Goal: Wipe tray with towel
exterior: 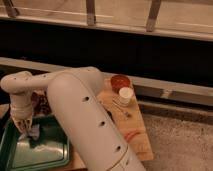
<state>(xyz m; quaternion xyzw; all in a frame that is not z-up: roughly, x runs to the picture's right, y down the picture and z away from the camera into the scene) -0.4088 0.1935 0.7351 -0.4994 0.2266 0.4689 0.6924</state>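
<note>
Speckled counter below a dark ledge, with a robot arm bent over a tray.
White arm (pixel 85 112) fills the middle. A wooden board (pixel 136 127) lies to its right and a green tray (pixel 47 152) sits at the lower left. The gripper (pixel 22 125) points down over the tray's upper left part, fingers clamped on a grey towel (pixel 33 133) bunched low in the tray. On the board stand a red bowl (pixel 120 81) and, just beside it, a white cup (pixel 125 95), with a fork (pixel 120 107) near them.

The tray (pixel 42 151) was green. The towel (pixel 32 133) was grey-blue. The pale gripper (pixel 22 125) was over the tray. The bowl (pixel 120 81) was red, the cup (pixel 125 95) white.
</note>
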